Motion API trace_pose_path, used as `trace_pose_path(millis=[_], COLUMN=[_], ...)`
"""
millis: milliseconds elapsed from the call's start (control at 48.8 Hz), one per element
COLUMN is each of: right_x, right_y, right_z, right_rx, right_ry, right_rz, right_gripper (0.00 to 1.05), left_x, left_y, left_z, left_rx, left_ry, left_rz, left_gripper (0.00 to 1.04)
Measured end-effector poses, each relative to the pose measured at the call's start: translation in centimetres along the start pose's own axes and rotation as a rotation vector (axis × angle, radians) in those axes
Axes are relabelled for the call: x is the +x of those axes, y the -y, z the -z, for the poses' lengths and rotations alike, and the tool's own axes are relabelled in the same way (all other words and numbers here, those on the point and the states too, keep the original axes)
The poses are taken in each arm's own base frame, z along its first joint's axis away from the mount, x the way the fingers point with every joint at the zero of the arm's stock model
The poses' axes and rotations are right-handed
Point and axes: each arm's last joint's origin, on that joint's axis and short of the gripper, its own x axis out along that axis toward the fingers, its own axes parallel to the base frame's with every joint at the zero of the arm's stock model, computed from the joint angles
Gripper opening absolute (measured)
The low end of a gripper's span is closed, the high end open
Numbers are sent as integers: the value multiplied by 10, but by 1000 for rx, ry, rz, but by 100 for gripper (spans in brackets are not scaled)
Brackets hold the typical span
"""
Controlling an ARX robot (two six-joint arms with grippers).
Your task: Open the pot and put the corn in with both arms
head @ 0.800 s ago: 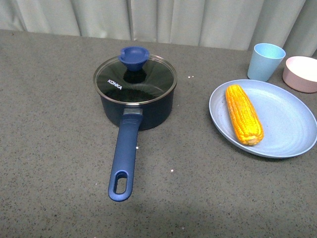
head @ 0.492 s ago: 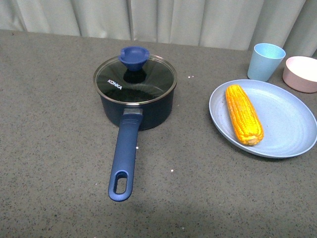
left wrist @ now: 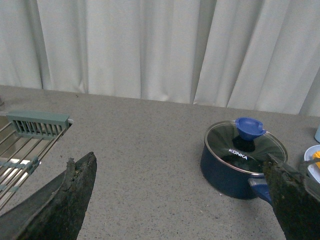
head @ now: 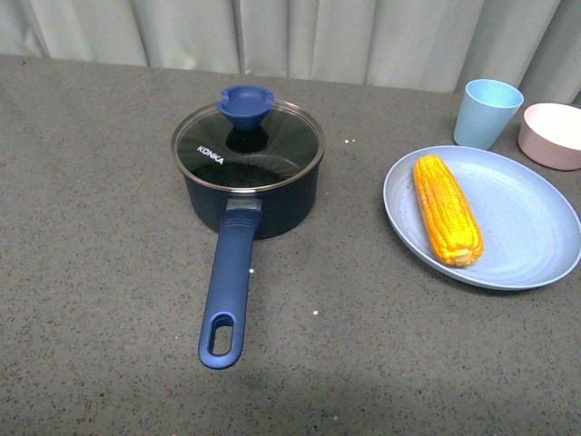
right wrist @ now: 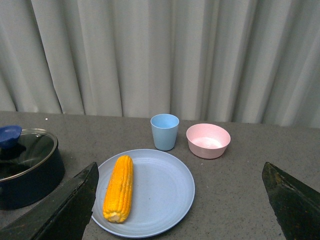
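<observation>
The navy pot (head: 252, 195) stands mid-table with its glass lid (head: 247, 145) and blue knob (head: 245, 103) on it, and its long handle (head: 227, 291) points toward me. It also shows in the left wrist view (left wrist: 227, 172) and in the right wrist view (right wrist: 27, 175). The corn (head: 447, 209) lies on a light blue plate (head: 526, 227), also seen in the right wrist view (right wrist: 119, 187). My left gripper (left wrist: 182, 200) is open and empty, well short of the pot. My right gripper (right wrist: 182, 200) is open and empty, short of the plate. Neither arm shows in the front view.
A light blue cup (head: 487, 113) and a pink bowl (head: 554, 134) stand behind the plate at the far right. A wire rack with a green clip (left wrist: 35, 125) sits left of the pot in the left wrist view. Curtains hang behind the table.
</observation>
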Motion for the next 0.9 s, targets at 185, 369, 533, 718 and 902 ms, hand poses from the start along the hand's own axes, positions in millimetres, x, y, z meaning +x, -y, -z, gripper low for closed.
trace_pose_path(millis=[185, 369, 533, 718, 902], right_x=[0, 0, 0, 0, 0], right_y=[0, 0, 0, 0, 0], right_z=[0, 0, 0, 0, 0], right_rx=[0, 0, 0, 0, 0], right_ry=[0, 0, 0, 0, 0], right_rz=[0, 0, 0, 0, 0], right_gripper=[96, 96, 96, 96, 96], left_x=[0, 0, 0, 0, 0], left_y=[0, 0, 0, 0, 0], left_z=[0, 0, 0, 0, 0], left_rx=[0, 0, 0, 0, 0], left_ry=[0, 0, 0, 0, 0], left_rz=[0, 0, 0, 0, 0], left_gripper=[98, 98, 98, 98, 98])
